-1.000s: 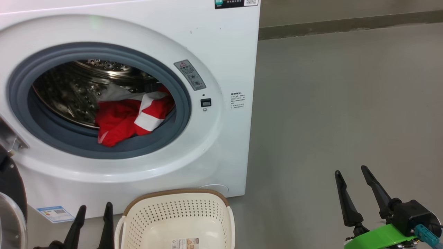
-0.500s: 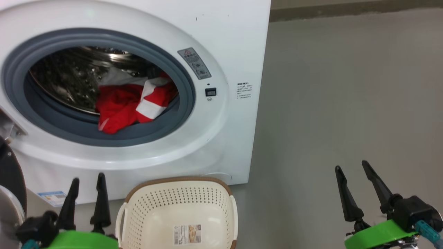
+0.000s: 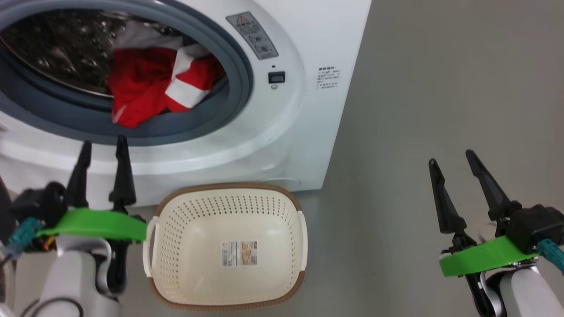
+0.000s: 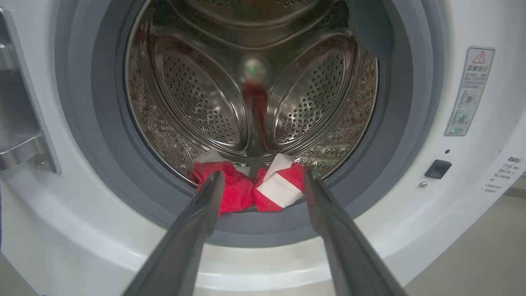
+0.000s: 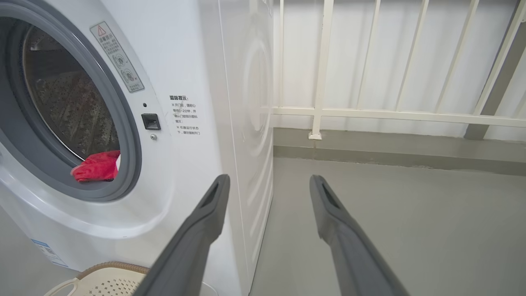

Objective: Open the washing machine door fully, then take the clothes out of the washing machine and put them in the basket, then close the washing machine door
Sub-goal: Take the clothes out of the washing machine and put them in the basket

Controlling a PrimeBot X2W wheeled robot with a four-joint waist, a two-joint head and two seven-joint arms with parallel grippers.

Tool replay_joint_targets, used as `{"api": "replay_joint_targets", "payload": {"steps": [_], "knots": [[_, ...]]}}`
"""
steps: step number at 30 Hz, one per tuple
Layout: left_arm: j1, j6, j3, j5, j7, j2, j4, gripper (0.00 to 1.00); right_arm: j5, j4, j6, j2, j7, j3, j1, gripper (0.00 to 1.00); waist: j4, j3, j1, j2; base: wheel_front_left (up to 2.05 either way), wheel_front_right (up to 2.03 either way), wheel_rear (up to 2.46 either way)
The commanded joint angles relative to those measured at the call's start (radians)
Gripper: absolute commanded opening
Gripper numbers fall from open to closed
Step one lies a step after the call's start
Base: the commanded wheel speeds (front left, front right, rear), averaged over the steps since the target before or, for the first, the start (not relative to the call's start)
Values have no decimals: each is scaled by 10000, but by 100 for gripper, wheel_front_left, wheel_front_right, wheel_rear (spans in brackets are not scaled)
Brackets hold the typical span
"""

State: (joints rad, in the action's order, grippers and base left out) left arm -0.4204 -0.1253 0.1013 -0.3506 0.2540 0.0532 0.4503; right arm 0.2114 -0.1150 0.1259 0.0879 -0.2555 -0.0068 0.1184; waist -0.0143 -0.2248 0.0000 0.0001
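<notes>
Clothes (image 4: 236, 193) just ahead of wide-open left gripper (image 3: 102, 141): likely soft, thin, light; pinch bunched red fold nearest; right gripper (image 3: 451, 157) wide, empty.

The white washer (image 3: 308, 110) stands with its round mouth open, a grey gasket (image 3: 176, 127) ringing the perforated steel drum (image 4: 197, 102). Red clothes (image 3: 141, 83) with white panels lie bunched at the drum's front lip, touching the gasket. The cream, brown-rimmed basket (image 3: 229, 188) sits upright on the floor (image 3: 418, 110) just before the washer, a paper label (image 3: 239, 253) on its bottom.
</notes>
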Motion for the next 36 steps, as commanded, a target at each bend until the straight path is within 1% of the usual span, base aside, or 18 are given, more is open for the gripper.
{"api": "replay_joint_targets", "payload": {"steps": [1, 10, 13, 14, 18, 23, 25, 29, 33, 36], "knots": [[-708, -52, 370, 267, 78, 405, -32, 100, -148, 323, 48, 109, -63, 256, 410, 100, 11, -812, 0, -1, 0, 0, 0], [-2870, 17, 553, 712, 78, 854, 1438, 100, -203, 568, 48, 54, -63, 296, 1042, 100, 394, -2071, 0, -1, 0, 0, 0], [-3624, 133, 550, 858, 78, 1077, 1967, 100, -224, 668, 48, 29, -63, 241, 1176, 100, 530, -2471, 0, -1, 0, 0, 0], [-4060, 247, 545, 947, 78, 1199, 2359, 100, -245, 721, 48, 20, -63, 262, 1262, 100, 627, -2705, 0, -1, 0, 0, 0], [-4696, 322, 569, 971, 78, 1353, 2909, 100, -283, 757, 48, 14, -63, 320, 1390, 100, 770, -3038, 0, -1, 0, 0, 0], [-5728, 561, 336, 1308, -25, 1824, 4023, 100, -303, 782, 48, -61, -63, 481, 1645, 100, 1027, -3521, 0, -1, 0, 0, 0], [-6092, 718, 181, 1526, -193, 2056, 4468, 100, -299, 762, 48, -95, -63, 545, 1737, 100, 1127, -3647, 0, -1, 0, 0, 0], [-6645, 1065, -362, 2175, -885, 2517, 5350, 100, -301, 680, 48, -158, -63, 685, 1856, 100, 1306, -3758, 0, -1, 0, 0, 0], [-7025, 1239, -771, 2598, -1514, 2847, 5965, 100, -272, 636, 48, -207, -63, 772, 1928, 100, 1434, -3784, 0, -1, 0, 0, 0], [-7225, 1425, -891, 2715, -1918, 2996, 6340, 100, -236, 606, 48, -241, -63, 820, 1944, 100, 1511, -3759, 0, -1, 0, 0, 0]]}}
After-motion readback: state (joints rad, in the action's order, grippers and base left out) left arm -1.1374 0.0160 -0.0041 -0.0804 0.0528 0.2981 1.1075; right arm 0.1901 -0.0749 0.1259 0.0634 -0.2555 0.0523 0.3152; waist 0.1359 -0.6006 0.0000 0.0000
